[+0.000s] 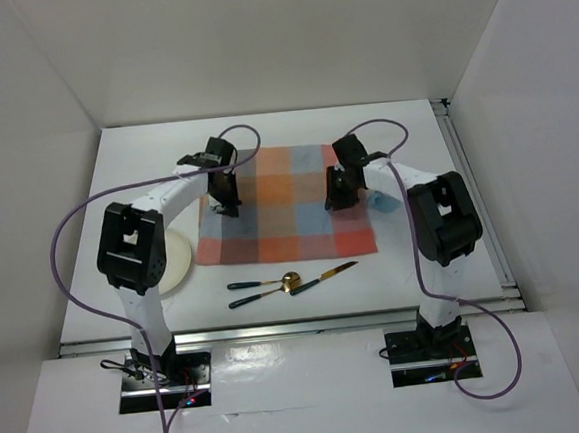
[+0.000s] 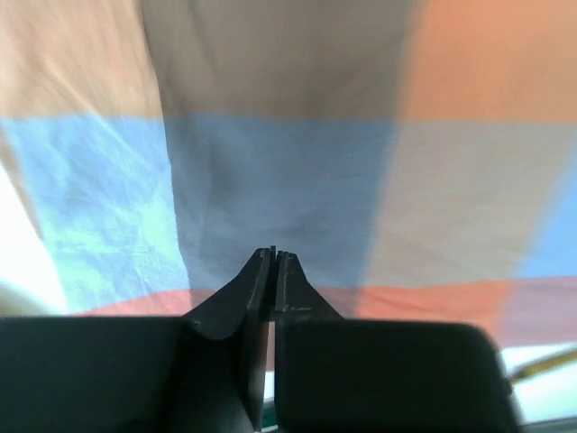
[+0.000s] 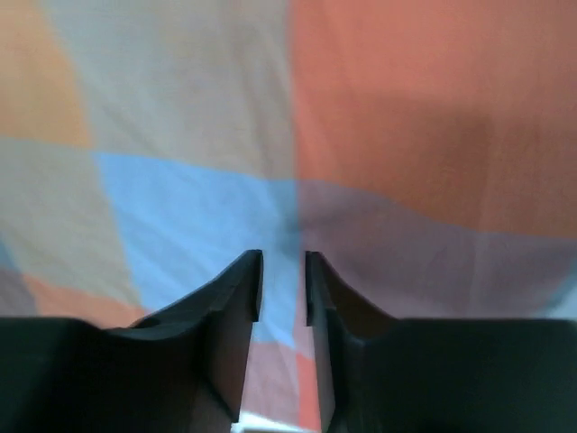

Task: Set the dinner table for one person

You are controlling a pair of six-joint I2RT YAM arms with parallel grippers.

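Orange, blue and brown checks pretty much fill both wrist views, so the cloth [image 1: 284,205] is down flat in the middle of the white desk [image 1: 144,158], the big surface everything sits on, running well past the cloth on all sides. I'd call the placemat step done, or near enough.

Left gripper [image 2: 273,257] hangs over the cloth's 9 o'clock edge with its jaws pressed together on nothing. Right gripper [image 3: 282,271] is over the 3 o'clock side, jaws a narrow gap apart and nothing between them, cloth just lying underneath.

What's left, as I read it, is basically everything else. The pale plate [image 1: 178,260] is off at about 8 o'clock from the cloth, partly under the left arm, not on the cloth. The cutlery [image 1: 291,281] (dark handles, a gold spoon bowl, a knife) lies in a loose bunch on bare desk at 6 o'clock, just off the cloth's near edge. Some small light-blue thing [image 1: 382,201] sits at the 3 o'clock edge, can't tell what it is. So early days: plate to the centre, cutlery either side.
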